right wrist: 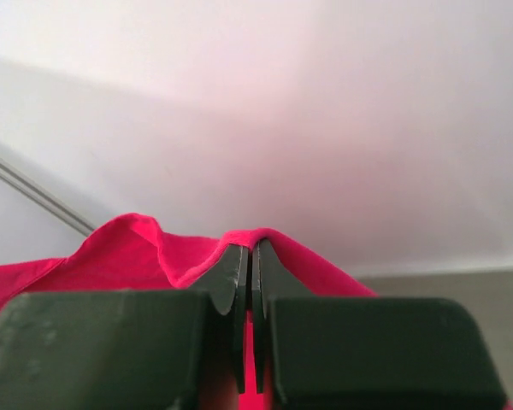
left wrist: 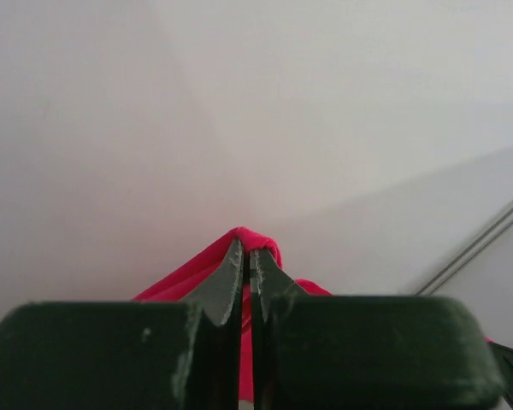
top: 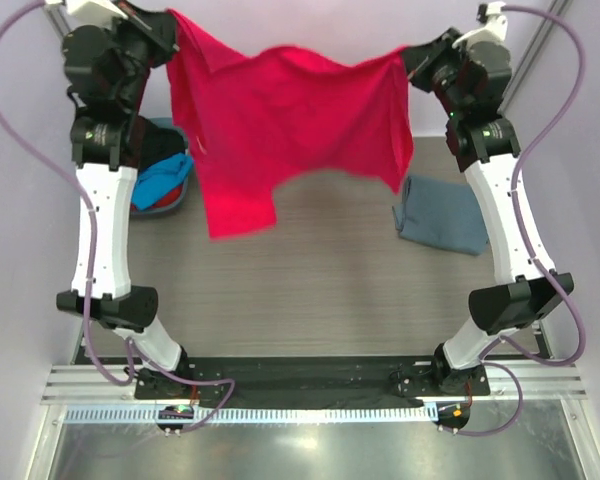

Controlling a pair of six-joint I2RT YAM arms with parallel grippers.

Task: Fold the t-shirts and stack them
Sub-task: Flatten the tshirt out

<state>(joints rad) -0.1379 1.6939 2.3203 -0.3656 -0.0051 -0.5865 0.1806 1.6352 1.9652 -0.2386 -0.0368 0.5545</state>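
I see the red-pink shirt (top: 280,130) hanging in the air across the upper middle of the top view, spread out between my two arms. The left gripper (left wrist: 246,249) is at the upper left of the top view. In its wrist view the fingers are pressed together on a fold of the red-pink cloth, and the fold comes out just above the tips. The right gripper (right wrist: 250,248) is at the upper right, and its fingers pinch the other upper edge of the same shirt in the same way. The shirt sags a little between the two grips. One lower corner hangs down left of centre, above the table (top: 310,290). A grey-blue shirt (top: 442,215) lies folded on the table at the right, close to the right arm. At the left, beside the left arm, a basket (top: 172,124) holds a blue shirt (top: 163,182) and some black cloth (top: 156,148).
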